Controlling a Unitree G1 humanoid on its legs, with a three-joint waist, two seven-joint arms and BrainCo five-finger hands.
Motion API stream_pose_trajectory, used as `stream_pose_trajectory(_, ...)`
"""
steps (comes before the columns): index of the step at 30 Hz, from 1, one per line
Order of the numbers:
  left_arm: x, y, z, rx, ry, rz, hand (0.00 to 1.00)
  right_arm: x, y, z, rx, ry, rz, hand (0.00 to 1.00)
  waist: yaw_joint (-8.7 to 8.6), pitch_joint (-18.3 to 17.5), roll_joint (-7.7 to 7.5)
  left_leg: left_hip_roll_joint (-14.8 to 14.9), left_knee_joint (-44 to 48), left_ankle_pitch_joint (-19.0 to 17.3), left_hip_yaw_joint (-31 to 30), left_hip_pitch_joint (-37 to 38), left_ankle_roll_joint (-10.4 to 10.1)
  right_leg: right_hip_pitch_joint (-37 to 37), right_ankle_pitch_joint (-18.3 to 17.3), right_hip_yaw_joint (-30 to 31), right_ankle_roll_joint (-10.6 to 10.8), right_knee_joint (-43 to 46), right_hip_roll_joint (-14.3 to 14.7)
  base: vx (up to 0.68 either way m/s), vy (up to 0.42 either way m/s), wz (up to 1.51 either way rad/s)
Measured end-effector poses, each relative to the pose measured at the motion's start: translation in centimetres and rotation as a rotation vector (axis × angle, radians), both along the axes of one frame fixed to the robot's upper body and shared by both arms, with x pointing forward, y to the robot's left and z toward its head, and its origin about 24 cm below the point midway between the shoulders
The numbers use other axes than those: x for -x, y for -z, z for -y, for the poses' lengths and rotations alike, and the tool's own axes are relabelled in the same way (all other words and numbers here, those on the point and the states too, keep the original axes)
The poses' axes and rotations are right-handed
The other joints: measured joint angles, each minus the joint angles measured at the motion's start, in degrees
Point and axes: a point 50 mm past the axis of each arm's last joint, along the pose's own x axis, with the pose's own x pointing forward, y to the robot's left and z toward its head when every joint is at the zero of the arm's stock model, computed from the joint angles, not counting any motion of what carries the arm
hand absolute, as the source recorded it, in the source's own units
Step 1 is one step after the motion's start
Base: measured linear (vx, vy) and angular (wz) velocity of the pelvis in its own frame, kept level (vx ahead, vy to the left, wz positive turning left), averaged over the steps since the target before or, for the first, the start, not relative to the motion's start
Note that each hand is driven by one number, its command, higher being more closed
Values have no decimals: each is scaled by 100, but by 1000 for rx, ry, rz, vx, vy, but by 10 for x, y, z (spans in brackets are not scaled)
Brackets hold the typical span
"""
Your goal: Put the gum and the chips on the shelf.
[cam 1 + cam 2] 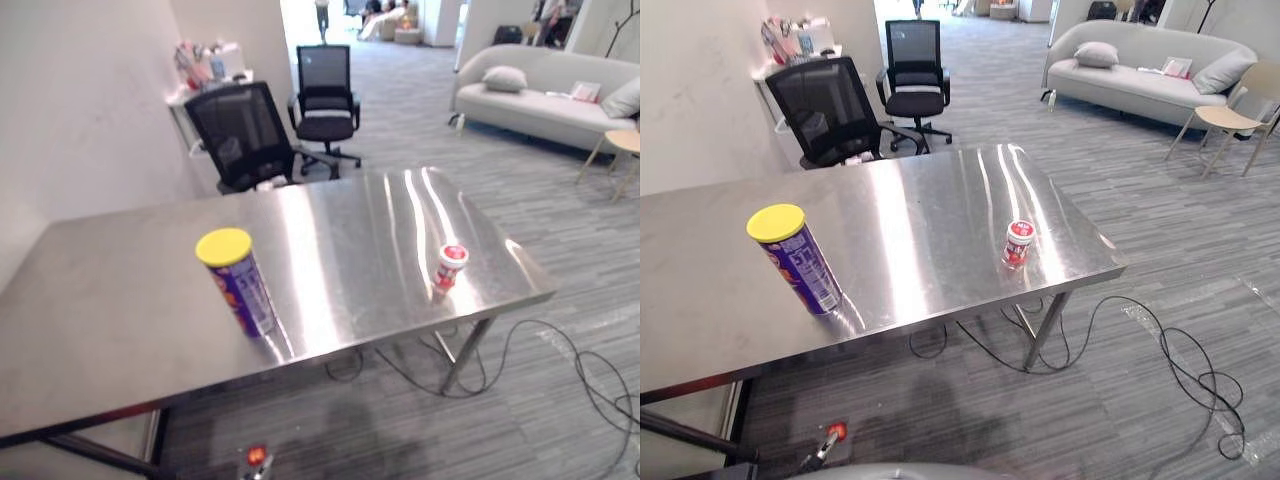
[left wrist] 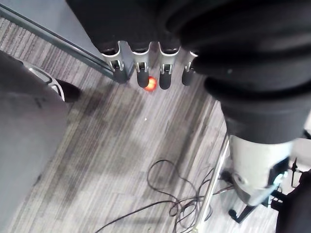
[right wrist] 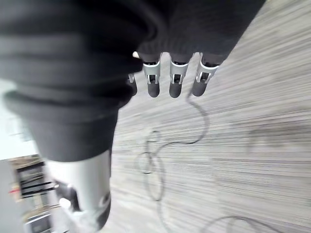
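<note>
One chips can [image 1: 798,258] stands upright near the front edge of the steel desk [image 1: 930,230]. One gum tub [image 1: 1018,243] stands well apart, toward its right corner. Left hand [image 2: 141,75] and right hand [image 3: 176,82] hang over carpet [image 3: 252,121], fingers relaxed, empty.

Chips can [image 1: 238,281] (yellow lid) upright on table [image 1: 120,300]; gum tub [image 1: 451,266] upright near right edge.

bright even light, white glare streaks on steel table [image 1: 120,300], soft shadows
</note>
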Motion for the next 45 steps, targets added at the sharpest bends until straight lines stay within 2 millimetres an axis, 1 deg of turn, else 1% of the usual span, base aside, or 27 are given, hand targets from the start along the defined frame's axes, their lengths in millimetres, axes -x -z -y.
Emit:
stream_pose_trajectory(1, 4, 0, -1, -3, -1, -6, 0, -13, -23, 18, 125, -37, 28, 0, -56, -23, 7, 2, -41, 44, -12, 0, -14, -2, 1, -85, -1, -8, -14, -66, -49, 14)
stream_pose_trajectory(2, 7, 0, -2, -8, 3, -10, 0, -30, -49, 32, 255, -82, 61, 0, -122, -67, 8, 8, -117, 99, -16, -7, -18, -59, 0, -132, -1, -6, -11, -56, -46, 15)
stream_pose_trajectory(3, 8, -1, -1, -9, 10, -10, 0, -39, -63, 37, 323, -102, 85, 0, -116, -90, 7, 15, -148, 122, -13, -19, -28, -77, 1, -145, -1, -5, -5, -37, -51, 17)
stream_pose_trajectory(5, 10, -1, -1, -11, 38, -15, 0, -71, -110, 46, 539, -208, 117, 0, -105, -194, -15, 55, -280, 266, -27, -21, -82, -94, 1, -237, 0, -13, 0, 10, -35, 17)
stream_pose_trajectory(6, 11, -1, -1, -13, 41, -17, 0, -78, -119, 47, 582, -222, 133, 0, -96, -207, -22, 64, -280, 272, -32, -19, -89, -83, 3, -248, 1, -14, 8, 42, -28, 11)
stream_pose_trajectory(7, 9, -1, -1, -15, 64, -15, 0, -92, -133, 47, 654, -240, 161, 0, -80, -234, -40, 85, -279, 285, -43, -19, -92, -72, 17, -268, 22, -19, 17, 51, -37, 8)
stream_pose_trajectory(8, 8, -1, -2, -20, 93, -15, 0, -106, -141, 47, 691, -242, 190, 0, -77, -248, -54, 99, -277, 305, -62, -23, -73, -63, 33, -297, 49, -20, 25, 49, -35, 8)
stream_pose_trajectory(11, 5, -2, -3, -26, 167, -22, 0, -126, -146, 49, 717, -230, 212, 0, -93, -277, -41, 97, -246, 332, -170, -83, -81, -51, 37, -387, 52, -33, 20, 66, -28, 15)
stream_pose_trajectory(12, 5, -2, -2, -26, 175, -22, 0, -129, -147, 51, 720, -229, 212, 0, -90, -282, -34, 95, -246, 334, -179, -93, -80, -52, 38, -396, 53, -37, 20, 81, -19, 14)
stream_pose_trajectory(14, 5, -1, -2, -26, 196, -27, 0, -141, -155, 53, 740, -236, 239, 0, -91, -294, -15, 86, -245, 335, -209, -95, -79, -40, 39, -421, 54, -37, 20, 51, -15, 5)
stream_pose_trajectory(17, 5, -1, -2, -30, 261, -41, 0, -173, -181, 55, 837, -354, 256, 0, -110, -306, -2, 38, -245, 333, -354, -87, -77, 18, 38, -516, 55, -44, 7, -5, -7, 9)
stream_pose_trajectory(19, 3, -1, -2, -34, 298, -42, 0, -194, -194, 51, 886, -427, 273, 0, -95, -312, -12, 15, -245, 341, -423, -97, -64, 24, 37, -559, 56, -42, -9, -43, -16, 15)
stream_pose_trajectory(21, 1, -2, -2, -39, 328, -41, 0, -206, -200, 47, 902, -471, 299, 0, -94, -310, -14, -4, -245, 374, -517, -104, -41, 24, 31, -648, 62, -42, -34, -49, -20, 21)
stream_pose_trajectory(27, 1, -2, -3, -45, 399, -50, 0, -224, -207, 40, 922, -563, 320, 0, -95, -308, -8, -49, -245, 453, -777, -207, -4, 28, 23, -865, 72, -22, -95, -41, -21, 22)
stream_pose_trajectory(28, 2, -2, -3, -47, 410, -55, 0, -230, -209, 37, 928, -597, 324, 0, -100, -308, -9, -49, -245, 458, -787, -204, -2, 32, 23, -871, 72, -17, -95, -32, -12, 3)
stream_pose_trajectory(31, 3, -2, -3, -46, 431, -62, 0, -247, -210, 35, 937, -686, 281, 0, -101, -308, -10, -53, -245, 470, -813, -210, 0, 33, 24, -897, 73, -16, -97, -29, -12, 3)
stream_pose_trajectory(34, 3, -2, -3, -45, 446, -64, 0, -261, -205, 28, 928, -767, 261, 0, -99, -306, -10, -52, -245, 488, -861, -232, 4, 33, 24, -944, 73, -21, -96, -16, -19, 8)
stream_pose_trajectory(38, 3, -2, -4, -46, 473, -66, 0, -272, -199, 21, 915, -863, 226, 0, -95, -301, -16, -61, -245, 527, -992, -316, 12, 31, 24, -1059, 73, -45, -107, -1, -16, 16)
stream_pose_trajectory(39, 4, -2, -4, -45, 475, -68, 0, -278, -198, 19, 922, -912, 189, 0, -92, -299, -14, -61, -244, 527, -1007, -321, 12, 37, 24, -1074, 73, -52, -106, -4, -12, 9)
stream_pose_trajectory(42, 4, -2, -3, -42, 482, -67, 0, -289, -203, 15, 969, -1012, 123, 0, -98, -281, 2, -74, -244, 557, -1142, -402, 15, 49, 26, -1191, 74, -102, -116, -9, -16, 18)
stream_pose_trajectory(45, 5, -2, -4, -42, 484, -68, 0, -295, -202, 12, 984, -1071, 87, 0, -90, -244, 3, -73, -244, 559, -1158, -407, 14, 53, 26, -1209, 74, -104, -114, -7, -8, 6)
